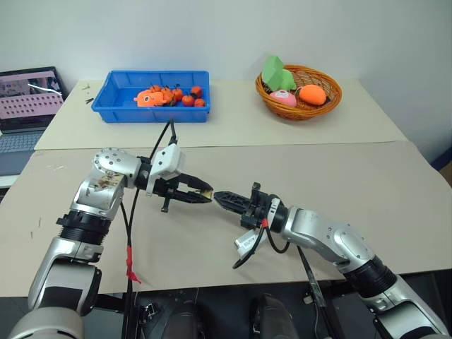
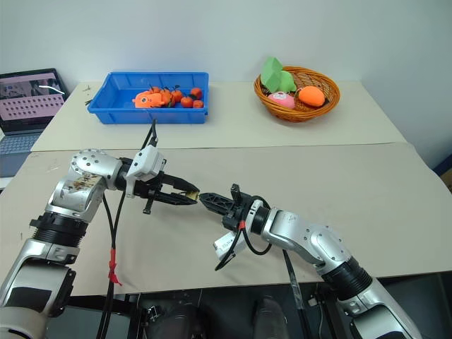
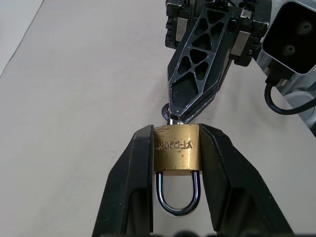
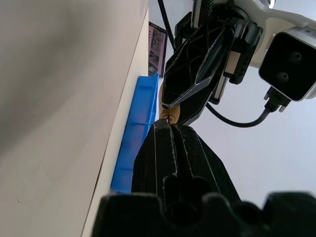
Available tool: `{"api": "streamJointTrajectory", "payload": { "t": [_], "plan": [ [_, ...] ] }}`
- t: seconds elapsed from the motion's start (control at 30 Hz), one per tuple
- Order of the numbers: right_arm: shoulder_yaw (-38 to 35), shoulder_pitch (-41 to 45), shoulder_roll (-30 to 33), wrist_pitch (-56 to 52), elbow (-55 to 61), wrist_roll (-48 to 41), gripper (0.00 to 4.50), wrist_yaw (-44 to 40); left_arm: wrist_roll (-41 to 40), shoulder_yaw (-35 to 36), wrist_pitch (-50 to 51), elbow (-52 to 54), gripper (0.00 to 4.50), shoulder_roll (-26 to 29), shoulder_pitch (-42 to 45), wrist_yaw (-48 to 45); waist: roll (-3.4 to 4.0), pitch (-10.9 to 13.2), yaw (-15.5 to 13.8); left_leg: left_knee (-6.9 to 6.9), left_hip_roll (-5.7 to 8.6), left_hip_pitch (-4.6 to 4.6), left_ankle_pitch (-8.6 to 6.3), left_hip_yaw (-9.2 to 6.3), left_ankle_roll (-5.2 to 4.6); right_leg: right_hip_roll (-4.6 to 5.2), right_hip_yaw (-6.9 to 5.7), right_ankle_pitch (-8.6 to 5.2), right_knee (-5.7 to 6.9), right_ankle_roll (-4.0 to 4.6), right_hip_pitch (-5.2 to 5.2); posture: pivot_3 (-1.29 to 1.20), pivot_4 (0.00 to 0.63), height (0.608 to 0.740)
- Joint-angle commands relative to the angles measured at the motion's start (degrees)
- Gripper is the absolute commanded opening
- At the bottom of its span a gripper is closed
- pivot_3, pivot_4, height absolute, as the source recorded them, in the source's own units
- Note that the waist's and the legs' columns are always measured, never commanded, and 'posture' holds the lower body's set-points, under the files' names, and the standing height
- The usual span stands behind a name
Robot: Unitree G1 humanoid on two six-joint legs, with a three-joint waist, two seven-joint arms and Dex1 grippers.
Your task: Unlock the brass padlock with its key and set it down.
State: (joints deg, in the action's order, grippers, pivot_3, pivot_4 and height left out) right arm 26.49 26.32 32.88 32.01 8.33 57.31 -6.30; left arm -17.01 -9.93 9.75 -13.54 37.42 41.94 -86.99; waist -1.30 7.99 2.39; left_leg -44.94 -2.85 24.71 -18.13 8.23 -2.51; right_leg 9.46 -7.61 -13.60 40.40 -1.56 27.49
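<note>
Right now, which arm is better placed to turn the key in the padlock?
The right. Its fingers are shut at the key, which meets the base of the brass padlock. The left fingers clamp the padlock's body, steadying it.

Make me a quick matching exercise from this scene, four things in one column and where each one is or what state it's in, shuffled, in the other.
Things:
1. small brass padlock with silvery shackle
2. right gripper with black fingers
3. blue plastic bin
4. woven wicker basket

States or places:
A. far side of the table, toward the robot's right, holding soft toys
B. clamped between the left gripper's fingers
C. shut, tips at the padlock's bottom
D. far side of the table, toward the robot's left, holding small orange and red items

Pairs: 1-B, 2-C, 3-D, 4-A
</note>
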Motion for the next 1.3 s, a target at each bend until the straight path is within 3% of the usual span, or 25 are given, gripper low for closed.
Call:
{"api": "streamJointTrajectory", "payload": {
  "t": [0.03,0.47,0.8,1.3],
  "plan": [
    [-1.32,0.58,-0.42,0.51,1.88,-2.0,0.08,-0.78,-0.48,1.09,-0.56,0.88,0.83,-0.02,1.24,0.42,0.0,0.0,0.0,0.0,0.0,0.0,0.0,0.0,0.0,0.0,0.0,0.0,0.0,0.0,0.0,0.0,0.15,0.676],
    [-0.53,1.98,-3.13,-4.02,1.81,-19.8,0.08,-20.09,-0.32,1.24,-0.12,1.49,0.83,-0.23,0.81,0.87,0.0,0.0,-0.02,-0.01,0.01,0.0,-0.01,-0.03,-0.02,-0.01,-0.01,0.02,-0.01,0.03,0.0,0.0,0.15,0.676],
    [-0.26,1.82,-4.12,-6.02,2.29,-25.67,0.08,-27.3,-0.07,1.51,-0.28,1.44,0.83,-0.23,0.72,1.02,0.0,0.0,-0.07,0.0,0.01,0.0,-0.01,-0.04,-0.02,-0.01,-0.02,0.05,-0.01,0.08,0.0,0.0,0.15,0.676],
    [-1.99,-0.72,-7.71,-18.11,3.93,-34.49,0.08,-34.74,-0.03,1.51,-0.16,1.48,0.83,-0.3,0.87,1.1,0.0,0.0,-0.16,0.0,0.01,0.0,-0.01,-0.05,-0.02,-0.01,-0.03,0.17,-0.01,0.28,-0.01,0.0,0.15,0.676]
  ]
}}
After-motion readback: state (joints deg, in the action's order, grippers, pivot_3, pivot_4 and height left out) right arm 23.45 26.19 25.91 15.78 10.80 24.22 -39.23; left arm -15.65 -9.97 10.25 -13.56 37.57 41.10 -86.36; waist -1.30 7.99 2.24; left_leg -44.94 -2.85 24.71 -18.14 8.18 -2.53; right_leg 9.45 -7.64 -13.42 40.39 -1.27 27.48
